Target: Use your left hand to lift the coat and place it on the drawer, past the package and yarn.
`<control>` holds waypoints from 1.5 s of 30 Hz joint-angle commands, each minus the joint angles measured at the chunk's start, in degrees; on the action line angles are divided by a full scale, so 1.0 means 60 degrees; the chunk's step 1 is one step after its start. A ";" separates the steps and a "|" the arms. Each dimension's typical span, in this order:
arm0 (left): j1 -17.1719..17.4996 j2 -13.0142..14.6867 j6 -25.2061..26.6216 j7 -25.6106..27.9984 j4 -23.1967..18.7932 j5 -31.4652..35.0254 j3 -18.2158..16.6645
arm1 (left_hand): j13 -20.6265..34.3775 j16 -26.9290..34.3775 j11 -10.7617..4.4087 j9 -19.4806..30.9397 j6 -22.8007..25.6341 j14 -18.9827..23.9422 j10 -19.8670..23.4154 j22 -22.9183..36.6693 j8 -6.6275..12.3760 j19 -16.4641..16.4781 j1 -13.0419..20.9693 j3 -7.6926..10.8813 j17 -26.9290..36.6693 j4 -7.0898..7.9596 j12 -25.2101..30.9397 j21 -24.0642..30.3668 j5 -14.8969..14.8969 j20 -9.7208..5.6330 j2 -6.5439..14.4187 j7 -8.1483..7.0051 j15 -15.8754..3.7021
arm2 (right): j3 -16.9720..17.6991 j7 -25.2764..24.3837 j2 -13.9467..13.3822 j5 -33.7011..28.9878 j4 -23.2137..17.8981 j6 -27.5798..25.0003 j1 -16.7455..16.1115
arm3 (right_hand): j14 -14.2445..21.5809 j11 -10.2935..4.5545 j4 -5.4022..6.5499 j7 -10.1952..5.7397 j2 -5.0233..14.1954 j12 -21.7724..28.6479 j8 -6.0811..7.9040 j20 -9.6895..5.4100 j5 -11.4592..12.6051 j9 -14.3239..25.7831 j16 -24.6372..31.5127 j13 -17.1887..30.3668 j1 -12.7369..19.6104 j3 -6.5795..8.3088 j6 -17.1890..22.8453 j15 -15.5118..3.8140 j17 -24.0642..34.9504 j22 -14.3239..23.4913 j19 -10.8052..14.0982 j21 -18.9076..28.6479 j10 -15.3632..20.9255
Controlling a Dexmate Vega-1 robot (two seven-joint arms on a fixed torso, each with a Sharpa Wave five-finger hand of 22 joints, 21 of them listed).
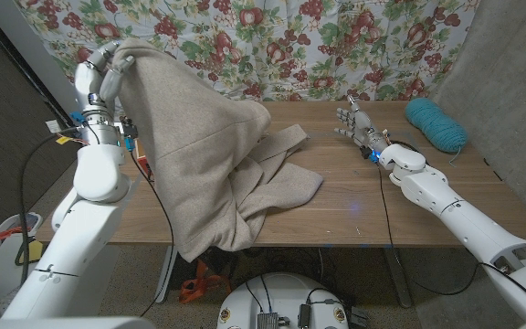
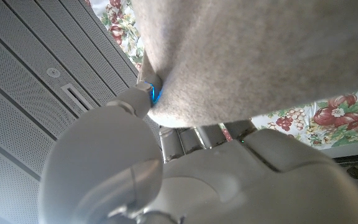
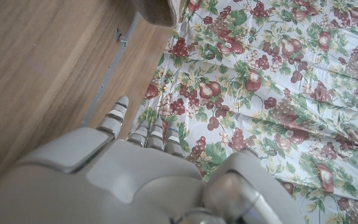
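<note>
My left hand [image 1: 108, 66] is raised high at the table's left side and grips the top of a beige coat [image 1: 199, 146]. The coat hangs from it in a long drape; its lower part lies bunched on the wooden table [image 1: 354, 201] and one fold spills over the front edge. In the left wrist view the coat's cloth [image 2: 260, 56] is pinched against my left hand [image 2: 166, 162]. My right hand [image 1: 352, 121] stands open on the table's right side, fingers toward the curtain, holding nothing. A teal ball of yarn [image 1: 435, 123] lies at the far right.
A floral curtain [image 1: 318, 37] hangs behind the table. A grey wall [image 1: 510, 82] closes the right side. The right wrist view has the table's far edge [image 3: 107, 74], the curtain [image 3: 278, 81] and a beige corner of the coat [image 3: 157, 9].
</note>
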 commanded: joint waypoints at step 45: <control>-0.0333 -0.0074 0.1290 0.1080 0.0639 0.0135 -0.0392 | 0.0003 -0.0145 -0.0066 -0.0019 0.0031 0.0014 -0.0035 -0.0269 0.0004 -0.0102 -0.0083 -0.0074 0.0066 0.0014 0.0029 0.0034 -0.0023 -0.1113 0.0025 -0.0069 -0.0322 | 0.0085 -0.0276 -0.0229 0.0102 -0.0470 -0.0325 -0.0311 | -0.0010 -0.0033 -0.0070 -0.0007 0.0046 0.0005 -0.0018 0.0016 -0.0045 0.0055 0.0038 0.0033 0.0016 -0.0044 -0.0019 -0.0083 0.0034 0.0019 0.0019 0.0043 0.0034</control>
